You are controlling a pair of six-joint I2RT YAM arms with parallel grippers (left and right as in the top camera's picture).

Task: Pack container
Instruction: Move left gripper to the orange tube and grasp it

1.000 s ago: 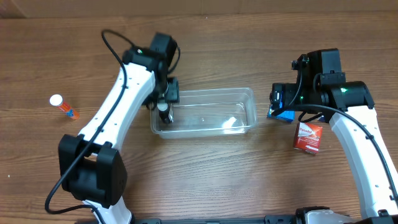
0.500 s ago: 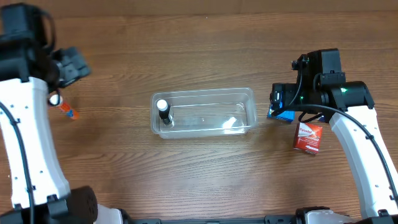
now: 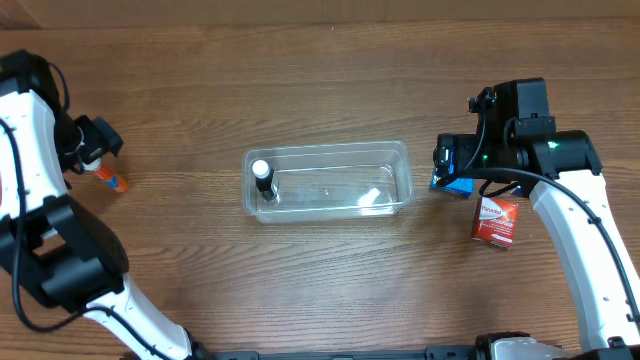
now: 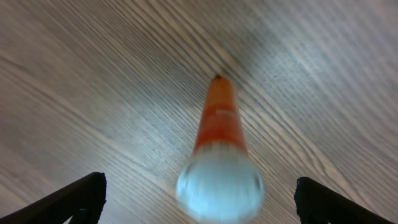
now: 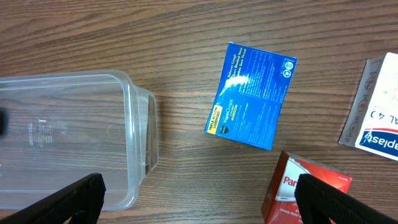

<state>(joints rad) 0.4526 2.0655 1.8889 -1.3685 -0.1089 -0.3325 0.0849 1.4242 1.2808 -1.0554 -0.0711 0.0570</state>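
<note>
the container (image 3: 330, 147) sits mid-table, a small bottle (image 3: 261, 172) standing at its left end. the left gripper (image 3: 88, 143), jaws spread, hovers over the orange tube (image 4: 216, 124) at far left; next it should lower and pinch it. the right gripper (image 5: 199, 196) hangs spread near the blue box (image 5: 251, 95).

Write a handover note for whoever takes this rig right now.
Left tool: open, over the orange tube at far left, not gripping it.
Right tool: open, empty, near the blue box just right of the container.
Done: one small bottle is in the container's left end.
Left to pack: tube, blue box, red box, white box, all outside.
</note>
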